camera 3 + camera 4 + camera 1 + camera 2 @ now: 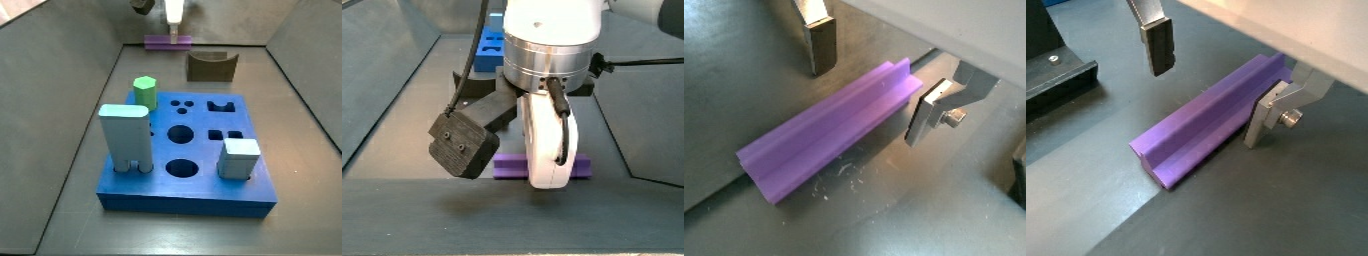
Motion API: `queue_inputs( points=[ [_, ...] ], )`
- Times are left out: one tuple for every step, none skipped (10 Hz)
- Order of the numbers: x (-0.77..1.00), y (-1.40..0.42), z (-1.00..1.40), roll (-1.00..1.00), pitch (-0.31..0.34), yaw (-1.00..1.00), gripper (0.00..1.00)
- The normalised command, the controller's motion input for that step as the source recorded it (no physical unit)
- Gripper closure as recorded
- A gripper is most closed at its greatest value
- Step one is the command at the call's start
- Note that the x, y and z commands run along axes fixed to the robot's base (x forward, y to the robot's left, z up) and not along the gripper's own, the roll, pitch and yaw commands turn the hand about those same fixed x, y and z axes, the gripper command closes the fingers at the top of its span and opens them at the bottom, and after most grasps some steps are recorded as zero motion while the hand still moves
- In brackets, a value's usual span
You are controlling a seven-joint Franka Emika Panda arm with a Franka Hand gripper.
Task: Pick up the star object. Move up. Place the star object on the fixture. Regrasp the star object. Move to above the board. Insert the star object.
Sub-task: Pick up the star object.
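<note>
My gripper (1213, 90) hangs right over the star object (1209, 118), fingers spread wide with nothing pinched between them. One finger (816, 45) sits on one side of the peg, the other (929, 108) on the far side, close to its edge, but I can't tell if it touches. The purple peg lies flat on the dark floor in both wrist views. In a side view it's at the far end (167, 43), just beside the fixture (210, 66), well apart from the blue board (187, 165), which carries a green hexagonal peg (144, 92).
</note>
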Motion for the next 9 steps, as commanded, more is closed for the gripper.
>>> queue_inputs(
  points=[
    [0.00,-0.22,-0.71,0.00,-0.130,0.00,0.00],
    [0.00,-0.30,-0.63,0.00,-0.107,0.00,0.00],
    [0.00,-0.34,-0.63,0.00,-0.091,0.00,0.00],
    [0.00,-0.13,-0.66,0.00,-0.066,0.00,0.00],
    [0.00,0.00,-0.63,0.01,-0.046,0.00,0.00],
    [-0.02,0.00,-0.54,0.01,-0.036,0.00,0.00],
    [-0.03,-0.01,-0.36,0.00,-0.033,0.00,0.00],
    [-0.01,-0.19,-0.31,0.00,-0.007,-0.01,0.00],
    [0.00,-0.38,-0.28,0.09,0.000,-0.04,0.00]
  ],
)
